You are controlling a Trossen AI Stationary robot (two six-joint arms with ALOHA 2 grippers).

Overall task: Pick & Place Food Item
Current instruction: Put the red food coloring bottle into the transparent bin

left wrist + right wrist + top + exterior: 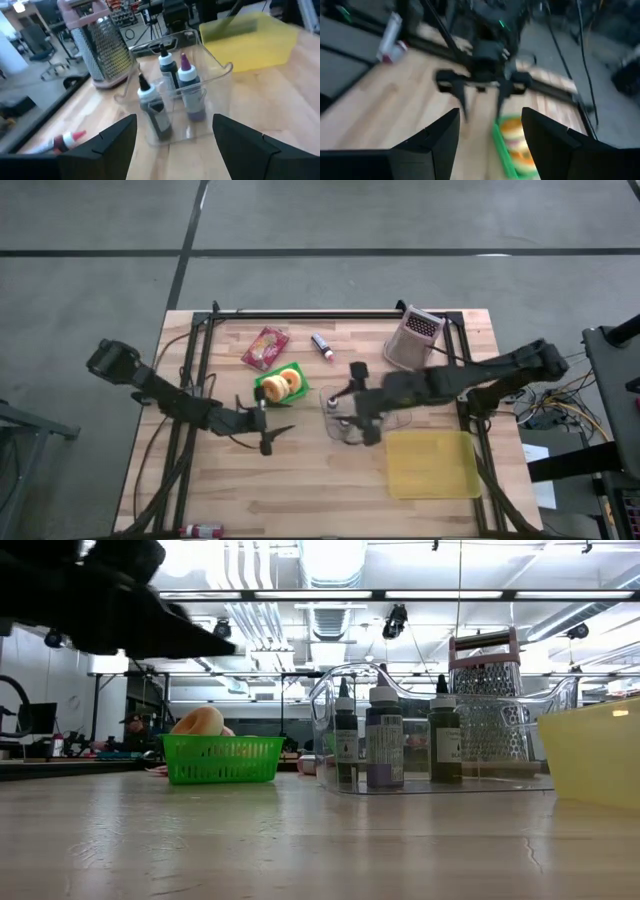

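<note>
— wooden table (300, 480) under me is full of small things. which step do you think we are in?

— i judge it is the retreat, after the placing. my left gripper (268, 430) hangs just beside the green basket (281, 385), on the side nearer to my base, with its fingers spread and nothing between them. my right gripper (352, 412) hovers over the clear bin (335, 402), also released and empty.

— where is the food item?

— the donuts (283, 385) lie inside the green basket, one yellow and one more orange. in the low view one donut rises over the basket wall. a red food packet (265, 347) lies flat on the table just behind the basket, not in any container.

— and the other containers?

— the clear bin holds three small bottles (165, 95) standing upright. the yellow tub (432, 464) sits near my right arm, and as far as i can see nothing is in it. a pink grater (412, 340) stands behind the bin.

— what does the next move call for?

— i think both arms must draw back to rest, leaving the donuts in the basket, without catching the basket wall. the green basket is probably the goal, but i cannot be sure.
</note>
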